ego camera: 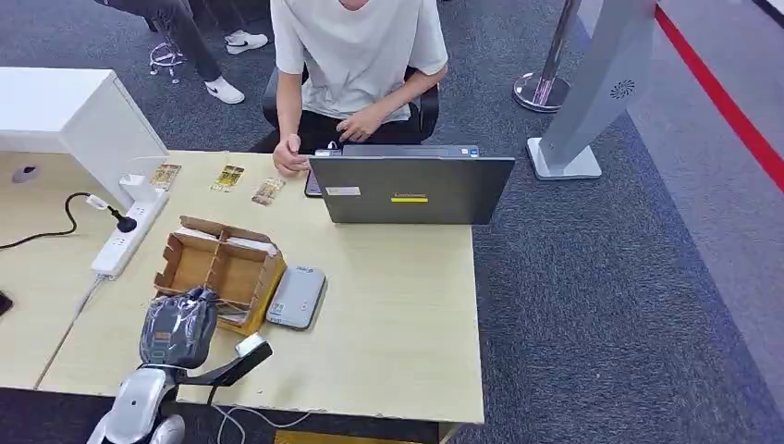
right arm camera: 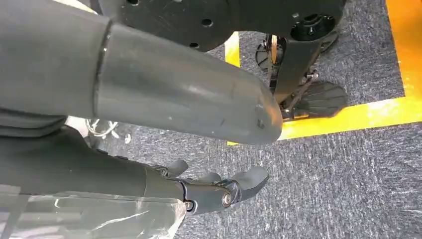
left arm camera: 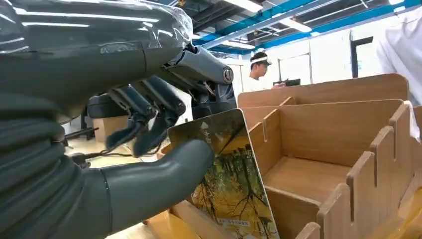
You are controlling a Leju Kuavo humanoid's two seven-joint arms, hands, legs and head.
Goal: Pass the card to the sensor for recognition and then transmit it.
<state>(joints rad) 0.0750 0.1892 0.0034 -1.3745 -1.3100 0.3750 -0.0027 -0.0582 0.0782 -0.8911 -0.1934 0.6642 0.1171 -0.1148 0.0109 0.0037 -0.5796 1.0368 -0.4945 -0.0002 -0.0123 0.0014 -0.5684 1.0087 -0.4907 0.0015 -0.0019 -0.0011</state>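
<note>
Broadly, the pale wooden bench (ego camera: pixel 398 305) carries everything, with a person in a white T-shirt (ego camera: pixel 356 55) seated at its twelve o'clock edge behind an open dark grey laptop (ego camera: pixel 411 188). At nine o'clock lies a white power strip (ego camera: pixel 125 236). Toward seven o'clock sits the brown cardboard divider box (ego camera: pixel 222 270), and a flat grey sensor pad (ego camera: pixel 297 297) lies just beside it at its three o'clock side. Three small yellowish cards (ego camera: pixel 228 177) lie in a row at eleven o'clock, near the person's hand. The robot's left hand (ego camera: pixel 178 328), wrapped in clear plastic, is at the box's six o'clock corner; its thumb and dark fingers (left arm camera: pixel 149 117) pinch the yellow tree-printed card (left arm camera: pixel 231 184), which stands tilted in the box's near compartment. The right hand (right arm camera: pixel 214 191) hangs over grey carpet (right arm camera: pixel 348 189), fingers loosely apart, holding nothing.
</note>
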